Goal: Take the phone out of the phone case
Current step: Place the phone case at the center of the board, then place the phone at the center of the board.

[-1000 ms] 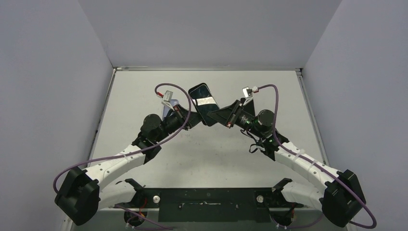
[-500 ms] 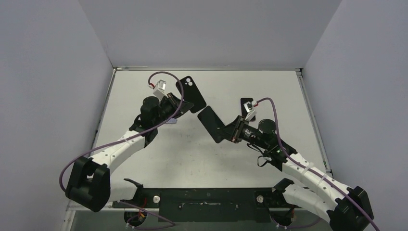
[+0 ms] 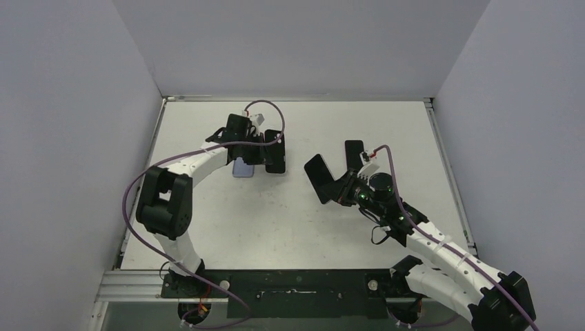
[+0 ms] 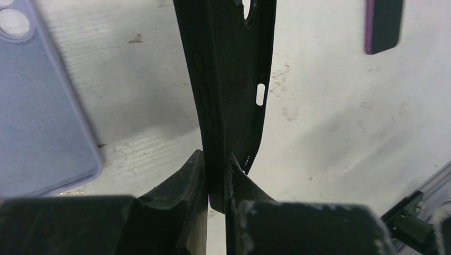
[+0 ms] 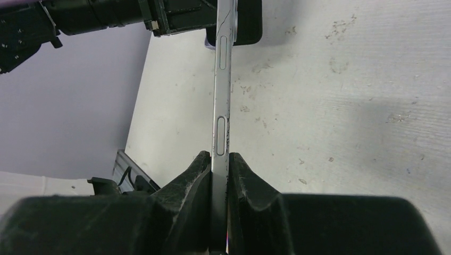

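Left gripper (image 4: 215, 162) pulled phone case (image 4: 228, 79) clear of phone (image 5: 222, 95).

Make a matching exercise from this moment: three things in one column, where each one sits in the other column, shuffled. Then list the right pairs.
Things
1. black phone case
2. phone
3. lilac case

Places
a. lying flat on the table, held by neither arm
b. clamped edge-on in the right gripper
c. clamped edge-on in the left gripper

Pairs: 1-c, 2-b, 3-a
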Tool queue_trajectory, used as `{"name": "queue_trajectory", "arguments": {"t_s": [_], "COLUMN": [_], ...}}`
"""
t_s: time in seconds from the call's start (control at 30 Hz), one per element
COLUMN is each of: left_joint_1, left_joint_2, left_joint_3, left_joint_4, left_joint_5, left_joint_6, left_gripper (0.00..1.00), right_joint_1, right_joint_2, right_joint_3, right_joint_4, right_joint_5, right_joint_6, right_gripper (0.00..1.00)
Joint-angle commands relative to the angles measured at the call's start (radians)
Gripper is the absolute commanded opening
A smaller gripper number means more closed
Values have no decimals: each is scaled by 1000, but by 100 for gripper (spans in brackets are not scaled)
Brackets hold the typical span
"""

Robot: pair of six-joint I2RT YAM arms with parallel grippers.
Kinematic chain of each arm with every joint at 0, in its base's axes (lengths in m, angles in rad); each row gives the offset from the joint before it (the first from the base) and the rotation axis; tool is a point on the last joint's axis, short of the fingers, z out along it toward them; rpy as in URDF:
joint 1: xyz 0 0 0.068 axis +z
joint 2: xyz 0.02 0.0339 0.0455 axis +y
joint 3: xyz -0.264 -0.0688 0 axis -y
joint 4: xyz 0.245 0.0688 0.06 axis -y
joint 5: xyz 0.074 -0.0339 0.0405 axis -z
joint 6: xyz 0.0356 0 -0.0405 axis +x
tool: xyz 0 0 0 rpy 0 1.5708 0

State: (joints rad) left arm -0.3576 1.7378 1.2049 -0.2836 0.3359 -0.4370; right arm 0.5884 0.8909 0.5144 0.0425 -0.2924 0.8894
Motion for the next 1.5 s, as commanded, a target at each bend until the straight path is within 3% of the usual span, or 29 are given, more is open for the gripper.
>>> {"name": "queue_trajectory", "arguments": {"t_s": [0.0,0.23,0.5,0.8,0.9,0.97,1.07,1.23,1.47], "left_joint_1": [25,63,87,102,99,93,85,75,70], "left_joint_2": [96,214,253,180,105,35,-91,-330,-692], "left_joint_3": [120,179,232,249,223,180,104,-54,-312], "left_joint_4": [-175,-225,-233,-278,-277,-266,-248,-244,-220], "left_joint_5": [-34,-5,-25,-65,-55,-48,-59,-114,-252], "left_joint_6": [154,170,185,185,164,153,147,142,121], "left_gripper": [0,1,31,51,57,71,82,85,88], "right_joint_1": [-9,-10,-11,-12,-13,-13,-22,-87,-180], "right_joint_2": [-19,-25,16,83,131,170,232,364,567], "right_joint_3": [18,5,10,40,50,60,69,69,128], "right_joint_4": [39,14,20,48,88,123,179,300,469], "right_joint_5": [61,78,78,101,121,144,199,243,208], "right_joint_6": [-46,-65,-91,-112,-98,-78,-33,74,106], "right_gripper": [0,0,0,0,0,0,0,0,0]}}
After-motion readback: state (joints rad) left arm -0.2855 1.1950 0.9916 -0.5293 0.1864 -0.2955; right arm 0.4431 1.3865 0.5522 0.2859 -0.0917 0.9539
